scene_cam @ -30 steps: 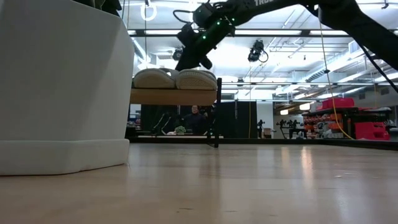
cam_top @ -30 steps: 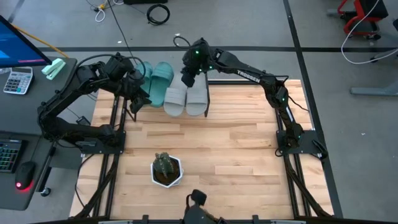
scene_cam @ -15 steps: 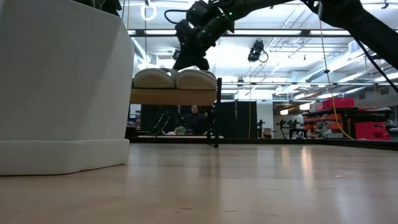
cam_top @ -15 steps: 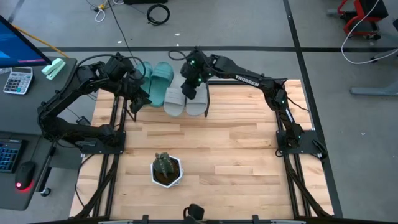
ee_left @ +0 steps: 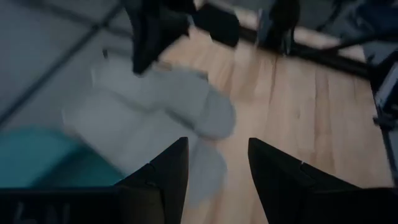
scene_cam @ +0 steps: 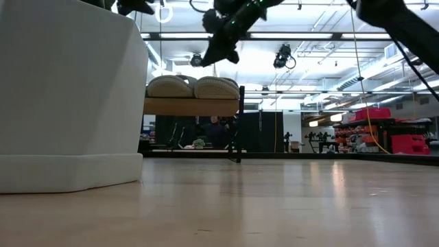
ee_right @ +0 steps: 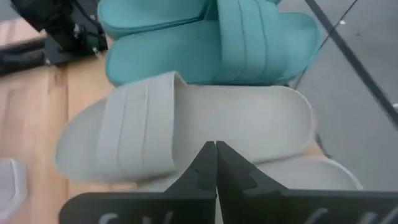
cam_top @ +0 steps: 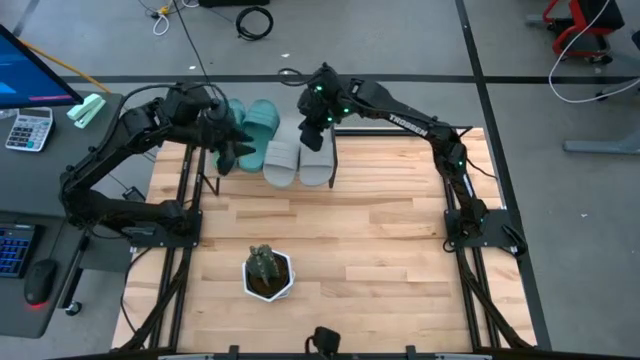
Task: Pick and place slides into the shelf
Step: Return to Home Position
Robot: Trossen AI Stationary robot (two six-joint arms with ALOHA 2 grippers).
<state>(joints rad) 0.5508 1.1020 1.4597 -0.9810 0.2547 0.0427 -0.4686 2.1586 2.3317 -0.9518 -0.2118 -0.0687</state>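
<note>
Four slides lie side by side, soles down, on the shelf (scene_cam: 188, 106) at the table's far edge: two teal slides (cam_top: 252, 128) to the left and two grey slides (cam_top: 300, 160) to the right. My right gripper (cam_top: 312, 130) hangs shut a little above the grey slides (ee_right: 186, 130), clear of them in the low view (scene_cam: 218, 51). My left gripper (cam_top: 237, 156) is open (ee_left: 217, 146) and hovers over the near ends of the teal slides (ee_left: 37, 155), touching nothing.
A potted plant in a white pot (cam_top: 268, 272) stands near the table's near edge, filling the left of the low view (scene_cam: 68, 89). Bare wooden tabletop (cam_top: 380, 230) lies between it and the shelf. A desk with keyboard and calculator (cam_top: 28, 130) is off the table's left.
My right gripper dipped toward the grey slides, then rose and drew back toward the far edge, and it closed along the way. My left gripper shifted slightly toward the teal slides. The slides stayed where they were.
</note>
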